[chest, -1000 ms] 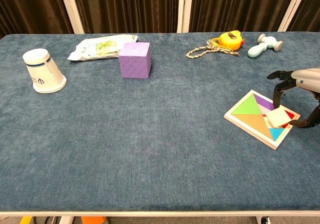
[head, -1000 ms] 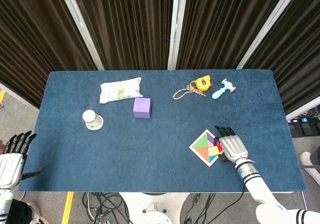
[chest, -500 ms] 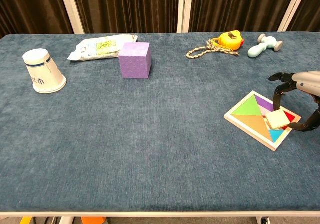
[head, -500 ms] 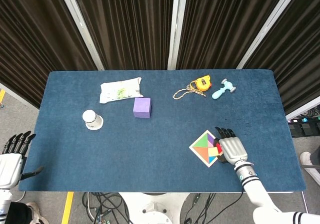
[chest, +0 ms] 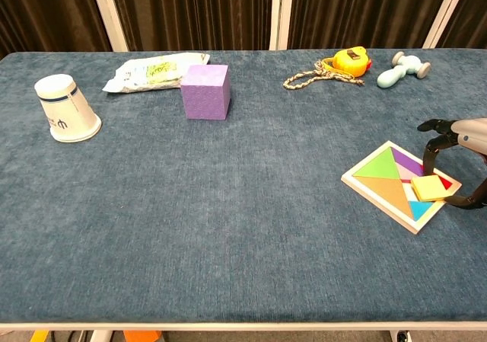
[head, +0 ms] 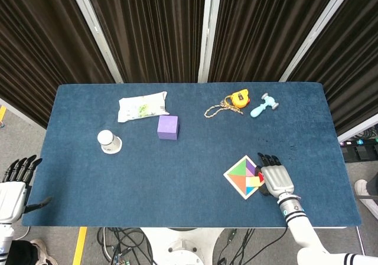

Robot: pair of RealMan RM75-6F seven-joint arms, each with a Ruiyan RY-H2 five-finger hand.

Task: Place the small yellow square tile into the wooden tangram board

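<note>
Tile on the board — right hand holding it

The yellow square tile (chest: 431, 187) lies on the tangram board (chest: 384, 186), at its right corner; the right hand (chest: 466, 155) arches just right, fingers apart — still gripping the tile.

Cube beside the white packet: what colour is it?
Purple; the cube shows best in the chest view.

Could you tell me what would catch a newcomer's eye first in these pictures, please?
The colourful wooden tangram board near the table's right front, with the yellow square tile lying on it in the right hand's grip. Next, the purple cube left of centre at the back.
</note>
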